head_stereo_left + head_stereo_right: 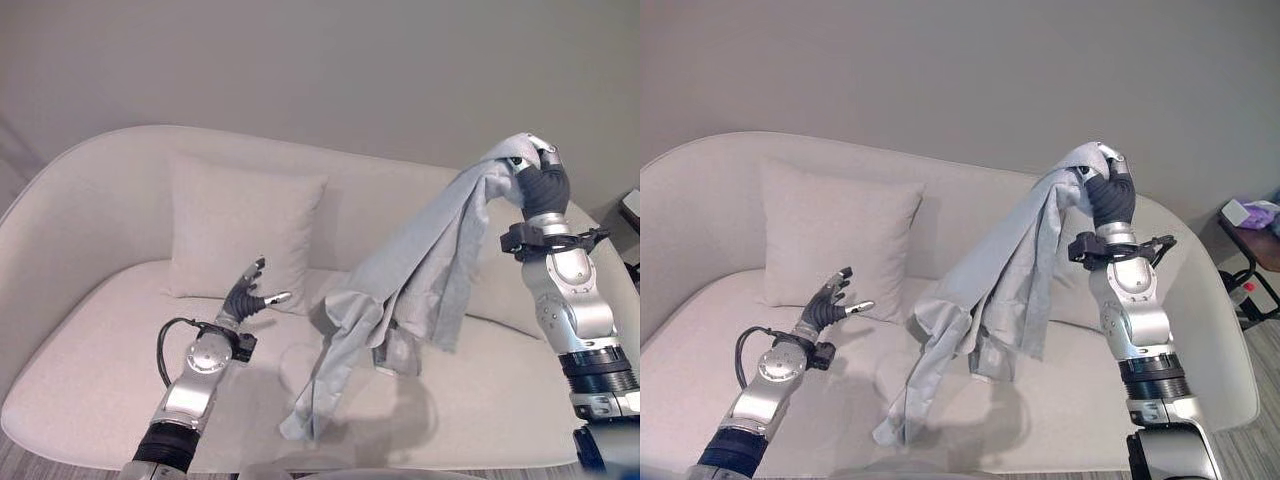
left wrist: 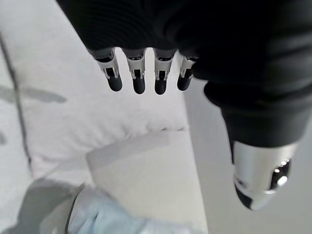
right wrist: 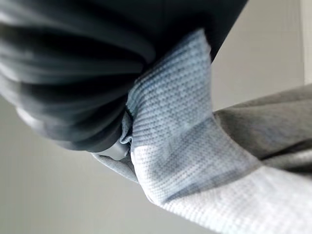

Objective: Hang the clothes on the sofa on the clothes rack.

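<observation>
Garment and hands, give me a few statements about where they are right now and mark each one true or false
1. The right hand is shut on the grey garment and holds it up high. True.
2. The garment has fully left the sofa. False: its lower end reaches down to the seat.
3. The left hand holds a corner of the garment. False: it is open, holds nothing, and is apart from the garment, in front of the pillow.
4. One pillow leans against the sofa's backrest. True.
5. The garment is draped over the pillow. False: it hangs beside the pillow, toward the robot's right.
</observation>
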{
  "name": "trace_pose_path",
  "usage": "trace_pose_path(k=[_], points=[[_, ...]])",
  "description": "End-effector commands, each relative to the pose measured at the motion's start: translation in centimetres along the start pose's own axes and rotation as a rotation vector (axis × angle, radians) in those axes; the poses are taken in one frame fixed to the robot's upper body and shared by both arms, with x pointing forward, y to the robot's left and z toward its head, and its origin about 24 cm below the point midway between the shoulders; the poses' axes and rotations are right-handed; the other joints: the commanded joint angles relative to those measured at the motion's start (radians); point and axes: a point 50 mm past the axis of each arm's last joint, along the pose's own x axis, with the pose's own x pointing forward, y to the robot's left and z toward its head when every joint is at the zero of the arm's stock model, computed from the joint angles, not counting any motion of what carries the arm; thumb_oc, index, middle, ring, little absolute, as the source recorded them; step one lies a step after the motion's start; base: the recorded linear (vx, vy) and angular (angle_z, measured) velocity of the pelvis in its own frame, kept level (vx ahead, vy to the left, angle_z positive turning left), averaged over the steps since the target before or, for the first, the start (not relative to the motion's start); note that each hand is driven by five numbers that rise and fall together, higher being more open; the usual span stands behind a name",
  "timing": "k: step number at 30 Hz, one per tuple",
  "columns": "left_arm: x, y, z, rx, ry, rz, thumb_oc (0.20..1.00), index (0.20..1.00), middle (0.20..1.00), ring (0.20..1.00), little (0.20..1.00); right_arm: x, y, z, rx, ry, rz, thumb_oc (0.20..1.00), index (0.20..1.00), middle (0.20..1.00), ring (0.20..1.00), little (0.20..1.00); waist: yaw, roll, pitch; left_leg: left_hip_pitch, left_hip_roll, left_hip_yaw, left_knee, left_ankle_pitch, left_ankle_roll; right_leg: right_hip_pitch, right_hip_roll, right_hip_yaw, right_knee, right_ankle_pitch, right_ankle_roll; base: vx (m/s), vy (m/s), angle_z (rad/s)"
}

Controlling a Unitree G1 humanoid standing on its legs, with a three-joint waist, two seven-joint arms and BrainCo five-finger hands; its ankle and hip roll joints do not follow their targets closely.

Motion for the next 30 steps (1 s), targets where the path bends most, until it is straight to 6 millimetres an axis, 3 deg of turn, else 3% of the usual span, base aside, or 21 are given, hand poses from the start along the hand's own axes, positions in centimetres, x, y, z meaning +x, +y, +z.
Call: trace_pose_path(k=[1,7,8,13,17,18,21,23,24,25,27,30], points=[[-0.1,-1.6,-0.8,-0.078,0.013,-0.073,1.000,1.000,1.000,1.000,1.000,1.0,-2.0,5.0,0.123,-0.273,-0.112,0.200,0.200,0.200,0.200,0.200,-0.012,0.047,-0.056,0.056,-0.006,0.078,-0.015,-0.074,0.050,-0.021,-0.082,-0.016,0.002,0.014,0.047,0.04,0.004,-0.05],[-0.6,-3.0,-2.1,-0.156,0.065,-0.113,1.000,1.000,1.000,1.000,1.000,2.1,-3.3,6.1,0.082,-0.286,-0.142,0.200,0.200,0.200,0.200,0.200,-0.019,0.054,-0.061,0.060,-0.006,0.079,-0.015,-0.076,0.051,-0.025,-0.080,-0.013,0.002,0.016,0.047,0.02,0.000,-0.03],[-0.8,-3.8,-2.3,-0.175,0.076,-0.142,1.000,1.000,1.000,1.000,1.000,2.8,-3.1,7.0,0.065,-0.310,-0.124,0.200,0.200,0.200,0.200,0.200,-0.023,0.055,-0.064,0.060,-0.005,0.080,-0.015,-0.075,0.050,-0.026,-0.080,-0.013,0.002,0.015,0.047,0.02,-0.004,-0.06],[-0.6,-5.6,-2.3,-0.182,0.085,-0.207,1.000,1.000,1.000,1.000,1.000,3.5,-0.8,8.7,0.110,-0.388,-0.022,0.200,0.200,0.200,0.200,0.200,-0.028,0.055,-0.062,0.062,-0.004,0.079,-0.015,-0.075,0.050,-0.028,-0.079,-0.011,0.002,0.015,0.047,0.01,-0.001,-0.05],[-0.2,-6.8,-2.5,-0.180,0.103,-0.247,1.000,1.000,1.000,1.000,1.000,2.7,1.3,9.3,0.178,-0.435,0.063,0.200,0.200,0.200,0.200,0.200,-0.030,0.052,-0.058,0.064,-0.002,0.079,-0.015,-0.075,0.051,-0.030,-0.076,-0.010,0.002,0.014,0.046,0.01,-0.005,0.00],[-0.3,-7.2,-2.6,-0.182,0.112,-0.254,1.000,1.000,1.000,1.000,1.000,1.7,1.9,9.3,0.246,-0.456,0.082,0.200,0.200,0.200,0.200,0.200,-0.029,0.049,-0.056,0.066,-0.002,0.079,-0.015,-0.076,0.051,-0.032,-0.074,-0.011,0.002,0.012,0.045,0.04,-0.019,0.00],[-0.4,-7.4,-2.9,-0.186,0.123,-0.257,1.000,1.000,1.000,1.000,1.000,0.4,1.8,8.1,0.273,-0.418,0.079,0.200,0.200,0.200,0.200,0.200,-0.027,0.044,-0.051,0.066,-0.001,0.079,-0.015,-0.077,0.052,-0.035,-0.073,-0.011,0.002,0.012,0.042,0.01,-0.007,0.00],[-0.7,-6.9,-3.2,-0.198,0.131,-0.242,1.000,1.000,1.000,1.000,1.000,-2.2,0.7,4.8,0.283,-0.286,0.032,0.200,0.200,0.200,0.200,0.200,-0.026,0.041,-0.037,0.067,-0.002,0.077,-0.015,-0.079,0.052,-0.038,-0.071,-0.012,0.002,0.013,0.039,0.00,0.000,0.00],[-0.7,-6.9,-3.2,-0.197,0.132,-0.243,1.000,1.000,1.000,1.000,1.000,-2.3,0.7,4.8,0.283,-0.285,0.032,0.200,0.200,0.200,0.200,0.200,-0.025,0.040,-0.038,0.067,-0.002,0.078,-0.015,-0.080,0.052,-0.038,-0.071,-0.012,0.002,0.013,0.039,0.00,0.000,0.00],[-0.8,-5.9,-3.7,-0.185,0.153,-0.215,1.000,1.000,1.000,1.000,1.000,-3.5,-1.2,2.8,0.228,-0.191,-0.050,0.200,0.200,0.200,0.200,0.200,-0.033,0.041,-0.027,0.067,-0.002,0.078,-0.015,-0.081,0.053,-0.041,-0.071,-0.011,0.002,0.014,0.039,0.00,0.000,0.00],[-0.8,-5.5,-3.9,-0.182,0.160,-0.205,1.000,1.000,1.000,1.000,1.000,-4.2,-2.3,2.4,0.232,-0.180,-0.105,0.200,0.200,0.200,0.200,0.200,-0.038,0.043,-0.023,0.068,-0.003,0.078,-0.015,-0.082,0.053,-0.041,-0.071,-0.012,0.002,0.013,0.039,0.00,-0.012,-0.05],[-1.2,-4.3,-4.8,-0.178,0.195,-0.178,1.000,1.000,1.000,1.000,1.000,-6.8,-6.7,-0.5,0.249,-0.083,-0.343,0.200,0.200,0.200,0.200,0.200,-0.065,0.062,-0.022,0.070,-0.004,0.078,-0.015,-0.079,0.056,-0.045,-0.070,-0.014,0.002,0.017,0.040,0.01,-0.002,-0.01]])
